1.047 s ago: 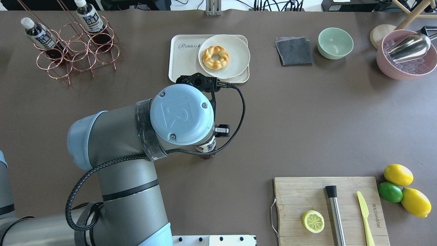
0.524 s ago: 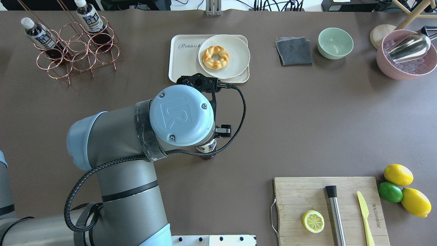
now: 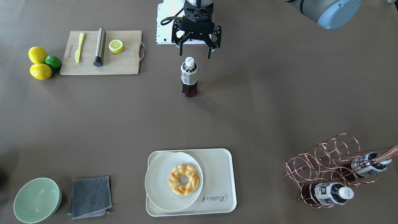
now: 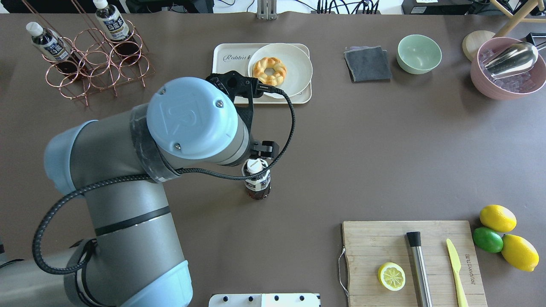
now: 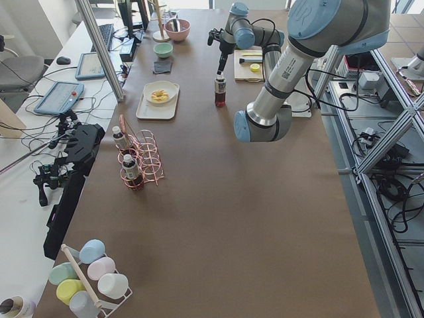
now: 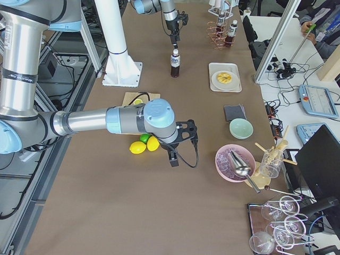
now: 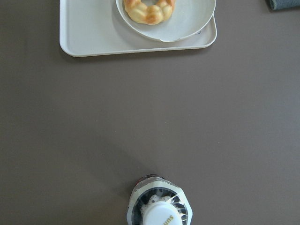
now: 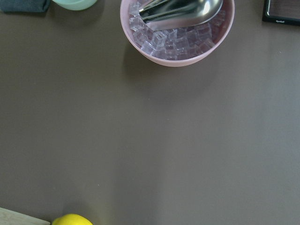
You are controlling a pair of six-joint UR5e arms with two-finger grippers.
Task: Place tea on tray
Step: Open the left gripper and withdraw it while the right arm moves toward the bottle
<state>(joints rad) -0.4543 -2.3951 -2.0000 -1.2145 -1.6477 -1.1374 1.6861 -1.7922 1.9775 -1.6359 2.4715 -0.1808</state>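
We see the left claw spread wide and empty over the tea, which stands on the surface well apart from the tray. Risk: an off-centre retreat clips the cap and topples the bottle. Right claw: open and empty.

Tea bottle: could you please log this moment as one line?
left gripper: open, above tea | tea: upright on table, not on tray | task: pending
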